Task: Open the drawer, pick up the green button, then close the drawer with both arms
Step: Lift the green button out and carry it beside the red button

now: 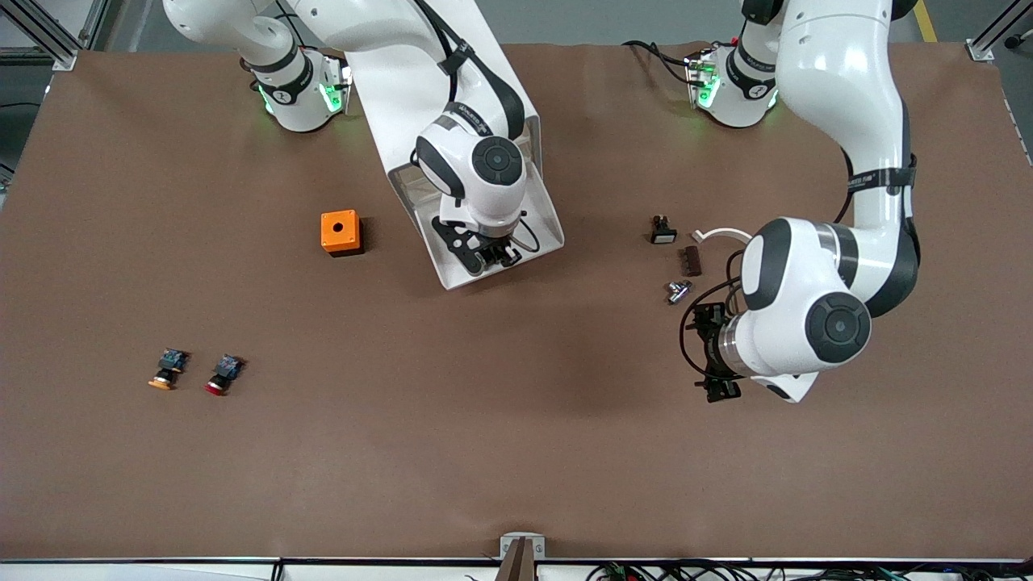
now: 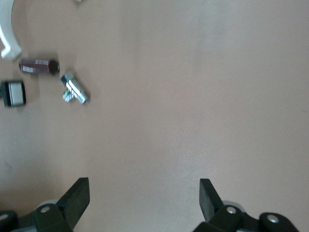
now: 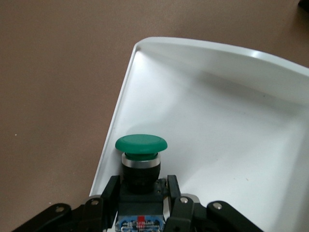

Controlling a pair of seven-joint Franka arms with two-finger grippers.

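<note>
The white drawer [image 1: 453,276] stands pulled out of its cabinet, which is mostly hidden under my right arm. My right gripper [image 1: 488,257] is inside the drawer's front corner. In the right wrist view the gripper [image 3: 140,186] is shut on the black body of the green-capped button [image 3: 141,144], just above the drawer floor next to its rim [image 3: 120,106]. The button's blue rear block shows between the fingers. My left gripper [image 1: 714,353] hovers open and empty over bare table toward the left arm's end; the left wrist view shows it [image 2: 145,193] with jaws wide apart.
An orange cube [image 1: 340,231] stands beside the drawer. An orange-capped button [image 1: 165,369] and a red-capped button [image 1: 222,375] lie nearer the front camera. Near my left gripper lie a black switch [image 1: 662,230], a brown piece [image 1: 692,260], a metal part [image 1: 678,289] and a white clip [image 1: 721,234].
</note>
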